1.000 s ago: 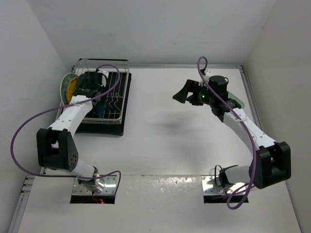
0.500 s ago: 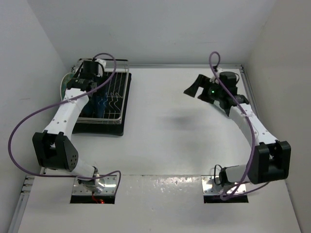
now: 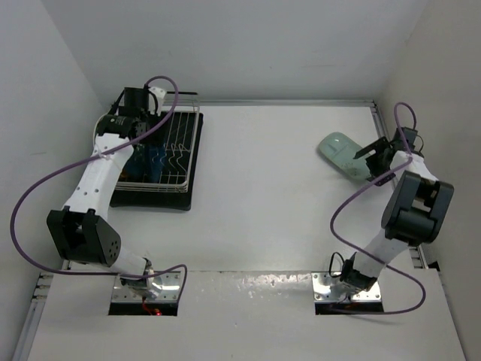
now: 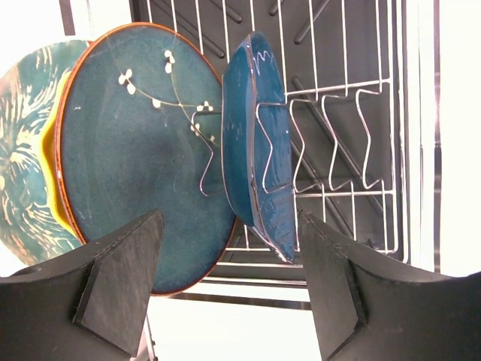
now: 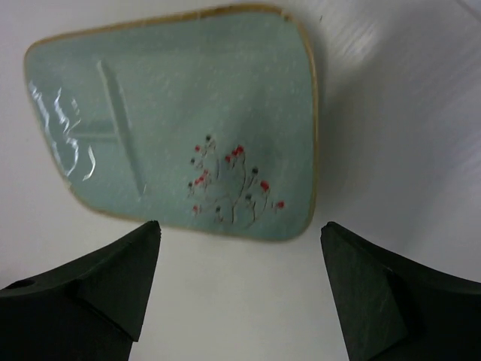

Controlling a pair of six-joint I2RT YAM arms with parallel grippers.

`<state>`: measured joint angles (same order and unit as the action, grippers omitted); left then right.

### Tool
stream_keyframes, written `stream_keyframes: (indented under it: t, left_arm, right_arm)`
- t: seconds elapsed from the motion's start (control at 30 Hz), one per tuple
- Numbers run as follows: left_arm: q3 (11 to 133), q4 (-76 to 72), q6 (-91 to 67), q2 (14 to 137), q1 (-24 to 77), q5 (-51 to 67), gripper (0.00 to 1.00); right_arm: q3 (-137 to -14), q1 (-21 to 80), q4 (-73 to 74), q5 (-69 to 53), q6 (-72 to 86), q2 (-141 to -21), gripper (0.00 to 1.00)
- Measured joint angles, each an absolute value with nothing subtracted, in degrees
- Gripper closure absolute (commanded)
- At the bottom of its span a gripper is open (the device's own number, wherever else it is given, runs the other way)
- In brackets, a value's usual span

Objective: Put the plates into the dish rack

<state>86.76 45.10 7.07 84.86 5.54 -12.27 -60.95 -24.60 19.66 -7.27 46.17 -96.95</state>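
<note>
Left end effector (image 4: 231,226) spread over the dark blue plate (image 4: 259,150) in the rack (image 4: 338,120); right end effector (image 5: 240,229) spread over the mint plate (image 5: 173,128).

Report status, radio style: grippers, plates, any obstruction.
Both open, empty: left gripper over dish rack, right gripper facing mint plate. Mint plate flat on table, unracked; dark blue plate upright in rack. Nothing blocking mint plate.
</note>
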Motion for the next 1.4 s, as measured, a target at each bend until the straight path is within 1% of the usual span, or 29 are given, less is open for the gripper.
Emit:
stream_keyframes:
  t: [0.13,0.17,0.23,0.27,0.33,0.37,0.4,0.47,0.5,0.57,0.6,0.63,0.7,0.73,0.77,0.97,1.07,1.2,1.4]
  left_arm:
    - [86.76,45.69,7.07,84.88,5.52,-11.73,0.24]
    - [86.76,45.87,7.09,84.93,5.52,-11.62,0.24]
    - [86.76,46.02,7.11,85.08,5.30,-11.44,0.23]
    - [86.76,46.06,7.14,85.21,5.23,-11.38,0.23]
    - [86.76,46.28,7.27,85.49,5.17,-11.31,0.23]
    - [86.76,46.46,7.33,85.65,5.15,-11.18,0.23]
    - [86.78,46.57,7.40,85.73,5.15,-11.00,0.23]
    - [87.02,46.87,7.57,86.19,5.15,-10.28,0.23]
    - [87.29,47.16,7.70,86.46,5.15,-9.78,0.23]
    - [88.29,47.92,8.05,87.13,5.15,-8.08,0.20]
    - [89.10,48.01,8.36,87.57,5.15,-6.90,0.19]
    - [89.60,48.03,8.36,87.79,5.15,-6.17,0.19]
    - [91.33,48.25,8.78,88.49,5.15,-3.46,0.17]
    - [91.96,48.29,8.80,88.73,5.15,-2.28,0.13]
    - [92.55,48.42,9.02,88.88,5.15,-0.86,0.12]
    - [94.28,49.36,10.09,89.36,5.48,6.48,0.09]
    - [94.76,49.76,11.03,90.11,6.22,11.27,0.09]
    - [94.78,50.02,12.21,91.98,8.78,18.61,0.09]
    - [94.70,50.11,14.74,96.97,15.07,26.35,0.10]
  right_arm:
    - [-69.21,-24.80,20.69,-3.14,46.39,-107.92,0.14]
    - [-71.75,-24.93,21.39,-2.33,46.39,-110.91,0.17]
    - [-76.53,-25.12,22.63,-1.06,46.24,-116.22,0.21]
    - [-78.56,-25.19,23.66,-0.93,46.41,-118.02,0.26]
    - [-81.08,-25.39,23.62,-0.43,45.54,-119.50,0.32]
    - [-81.36,-25.43,23.66,-0.21,45.41,-119.96,0.39]
    - [-81.47,-25.52,23.68,-0.12,45.10,-120.27,0.42]
    - [-81.32,-25.71,23.77,0.10,44.73,-120.36,0.53]
    - [-81.21,-25.82,23.77,0.16,44.51,-120.40,0.66]
    - [-80.44,-26.17,23.09,-0.67,43.86,-120.46,0.81]
    - [-80.09,-26.30,22.48,-1.78,43.88,-120.44,0.93]
    - [-79.77,-26.35,21.61,-3.18,43.72,-120.42,1.00]
    - [-77.89,-26.33,18.31,-6.50,43.90,-119.90,1.00]
    - [-76.62,-26.13,16.67,-7.53,43.90,-119.48,1.00]
    - [-75.48,-26.09,15.40,-8.36,43.97,-119.04,1.00]
    - [-64.97,-24.49,11.57,-13.37,40.51,-110.85,1.00]
    - [-59.51,-19.88,11.64,-15.84,37.39,-104.05,1.00]
    - [-53.63,-10.35,11.73,-19.16,33.08,-95.07,1.00]
    - [-48.86,1.58,12.80,-23.66,27.79,-88.60,1.00]
